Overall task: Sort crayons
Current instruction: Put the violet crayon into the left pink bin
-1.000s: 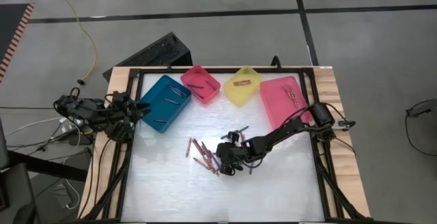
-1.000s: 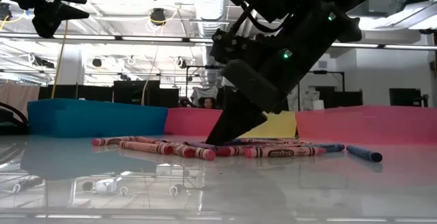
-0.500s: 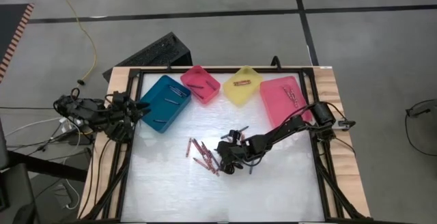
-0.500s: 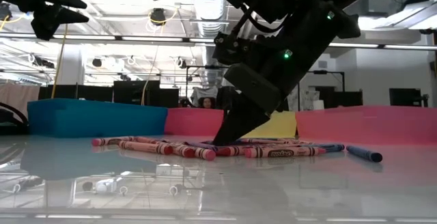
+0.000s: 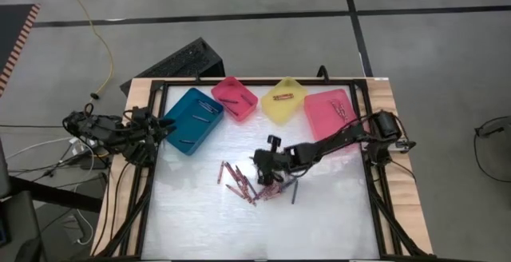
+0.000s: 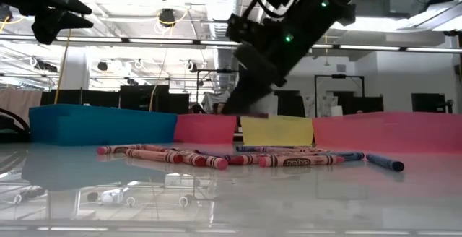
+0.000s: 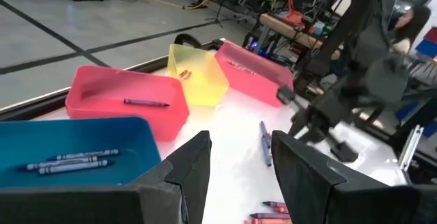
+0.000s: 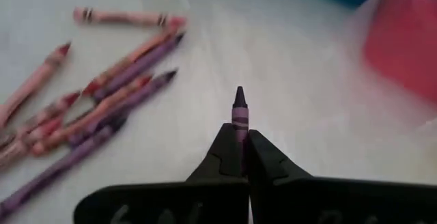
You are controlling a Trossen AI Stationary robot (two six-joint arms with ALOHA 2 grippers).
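1. Right hand point(image 8: 240, 142) pinches a purple crayon point(image 8: 240, 115), raised above the counter point(image 5: 319, 214) near the crayon pile point(image 5: 243, 184).
2. Left hand point(image 7: 239, 166) – fingers spread, by the teal bin point(image 5: 192, 118).

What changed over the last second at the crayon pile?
The right end effector has lifted off the table from the crayon pile, shut on a purple crayon, and drawn back toward the bins. The loose crayons look unmoved. The left end effector stays open beside the teal bin.
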